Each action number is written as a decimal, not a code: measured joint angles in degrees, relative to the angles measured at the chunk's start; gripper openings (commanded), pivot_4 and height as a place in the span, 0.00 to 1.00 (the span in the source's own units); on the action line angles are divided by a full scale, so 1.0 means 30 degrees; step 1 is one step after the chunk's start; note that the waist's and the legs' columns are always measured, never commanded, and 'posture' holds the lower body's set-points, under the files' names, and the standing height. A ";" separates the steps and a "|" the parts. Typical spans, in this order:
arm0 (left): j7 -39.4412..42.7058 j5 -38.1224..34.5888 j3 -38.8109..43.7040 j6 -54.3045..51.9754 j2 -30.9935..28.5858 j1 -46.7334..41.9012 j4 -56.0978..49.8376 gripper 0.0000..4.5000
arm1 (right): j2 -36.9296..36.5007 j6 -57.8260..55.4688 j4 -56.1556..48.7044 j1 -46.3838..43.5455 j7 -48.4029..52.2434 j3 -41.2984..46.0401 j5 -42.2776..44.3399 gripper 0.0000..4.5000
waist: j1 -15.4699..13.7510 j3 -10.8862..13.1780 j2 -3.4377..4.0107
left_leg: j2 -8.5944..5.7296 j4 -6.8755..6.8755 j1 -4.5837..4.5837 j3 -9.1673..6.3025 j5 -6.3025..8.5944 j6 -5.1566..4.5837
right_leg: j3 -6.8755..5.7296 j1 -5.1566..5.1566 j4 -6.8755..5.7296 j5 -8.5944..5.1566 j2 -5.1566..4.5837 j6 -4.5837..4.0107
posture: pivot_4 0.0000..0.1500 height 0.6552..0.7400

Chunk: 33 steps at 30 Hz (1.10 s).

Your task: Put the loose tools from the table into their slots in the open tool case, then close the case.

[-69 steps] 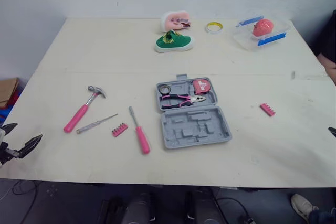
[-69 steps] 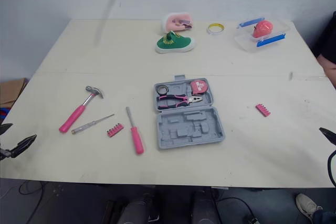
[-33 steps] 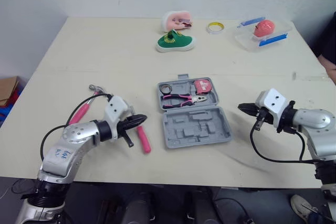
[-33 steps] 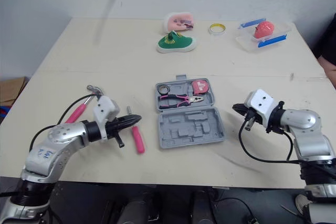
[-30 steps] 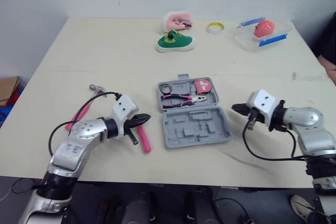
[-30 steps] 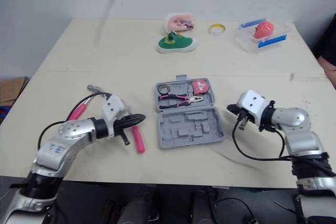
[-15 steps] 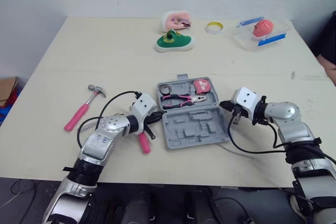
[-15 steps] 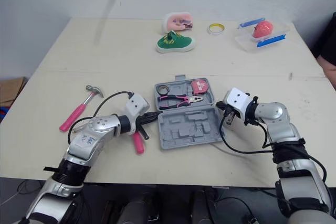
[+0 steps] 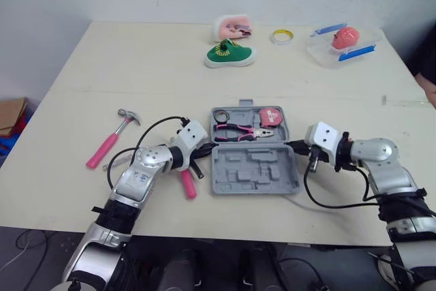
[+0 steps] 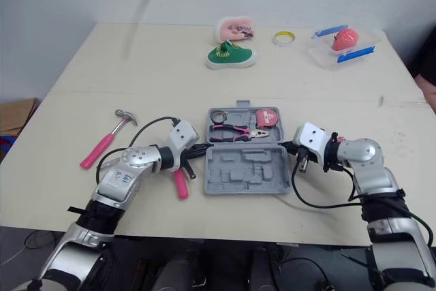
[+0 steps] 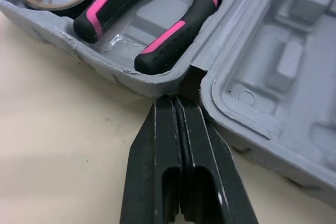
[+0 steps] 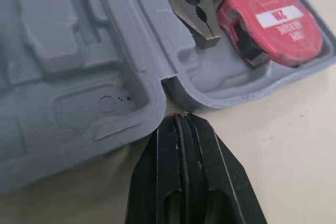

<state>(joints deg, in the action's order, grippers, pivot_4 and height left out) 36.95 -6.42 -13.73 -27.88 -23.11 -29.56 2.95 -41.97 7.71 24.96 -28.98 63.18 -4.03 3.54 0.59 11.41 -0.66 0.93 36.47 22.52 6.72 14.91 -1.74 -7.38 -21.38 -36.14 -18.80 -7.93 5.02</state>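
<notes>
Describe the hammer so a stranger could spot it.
From the grey tool case at the middle of the table, look towards the robot's left. Past the pink screwdriver lies the hammer, the only tool with a metal claw head.

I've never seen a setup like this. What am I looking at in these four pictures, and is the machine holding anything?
It is a humanoid robot with two arms, each ending in two black fingers. The two wide pictures come from cameras in its head, looking down over a table. The two close-ups come from a camera on each wrist, looking along that arm's fingers.

An open grey tool case lies in the middle, with pliers, a tape measure and a roll of tape in its far half. A hammer and a screwdriver lie loose on the robot's left. A green shoe sits farther back.

Nothing is held: the left arm's fingers and the right arm's fingers are shut, tips at the case's hinge notches, one each side.
</notes>
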 measured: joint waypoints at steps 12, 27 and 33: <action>0.2122 0.0011 -0.0472 -0.0293 -0.0534 0.1160 -0.1867 0.00 | -0.1266 -0.2180 -0.4474 0.3552 0.0012 0.1050 0.0894 0.02 | -0.0204 0.0000 0.0000 | 0.0003 0.0001 -0.0001 -0.0007 0.0013 0.0001 | -0.0003 0.0002 0.0001 0.0003 -0.0019 -0.0005 | 1.00 1.00; 0.4721 -0.1726 0.2287 0.3497 -0.2743 0.2469 -0.3208 0.00 | -0.3581 -0.1131 -0.4473 0.6349 0.0032 0.5242 0.2689 0.08 | -0.0162 0.0002 -0.0002 | 0.0003 0.0001 0.0003 -0.0010 0.0018 -0.0009 | -0.0020 0.0011 0.0020 0.0006 -0.0021 -0.0005 | 1.00 1.00; 0.5360 -0.3769 0.6071 0.3692 -0.5039 0.3991 -0.3288 0.46 | -0.4005 -0.1668 -0.5353 0.8610 -0.0040 0.9145 0.4658 0.64 | -0.0202 0.0005 -0.0004 | 0.0017 -0.0041 0.0007 -0.0018 0.0037 0.0000 | -0.0023 -0.0001 0.0036 0.0007 -0.0017 -0.0007 | 1.00 1.00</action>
<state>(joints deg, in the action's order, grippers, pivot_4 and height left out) 53.03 -17.73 4.48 -16.81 -38.23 -17.59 -6.92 -53.99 2.71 8.90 -3.15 63.06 23.41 17.52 -0.01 11.42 -0.68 0.98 36.34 22.54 6.67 15.02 -1.75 -7.45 -21.39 -36.03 -18.78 -7.98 5.00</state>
